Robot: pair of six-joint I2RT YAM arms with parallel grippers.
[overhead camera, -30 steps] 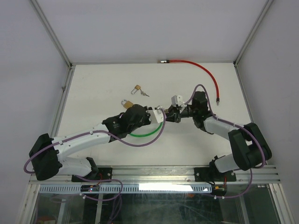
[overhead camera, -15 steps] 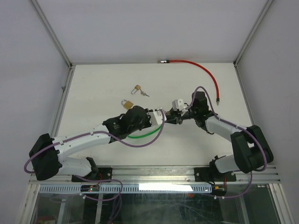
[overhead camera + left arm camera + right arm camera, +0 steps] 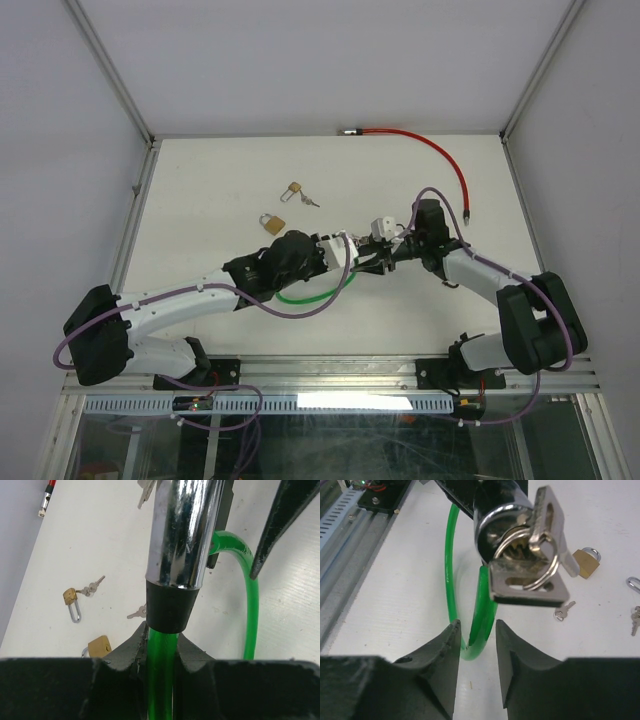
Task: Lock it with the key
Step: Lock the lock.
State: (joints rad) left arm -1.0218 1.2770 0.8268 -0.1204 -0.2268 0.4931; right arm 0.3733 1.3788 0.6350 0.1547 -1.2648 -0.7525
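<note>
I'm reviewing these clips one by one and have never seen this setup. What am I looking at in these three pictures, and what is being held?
Two white-and-black robot arms are bolted at the near edge of a white table. The overhead picture looks down from above and behind them. The other two come from a camera on each wrist, with that arm's own fingers at the bottom. The left hand is closed on a green plastic-coated cable lock, just below its shiny metal cylinder. A bunch of silver keys hangs at that cylinder's end. The right hand sits open in front of them, gripping nothing. Also on the table are a red cable at the far edge and two small brass padlocks.
</note>
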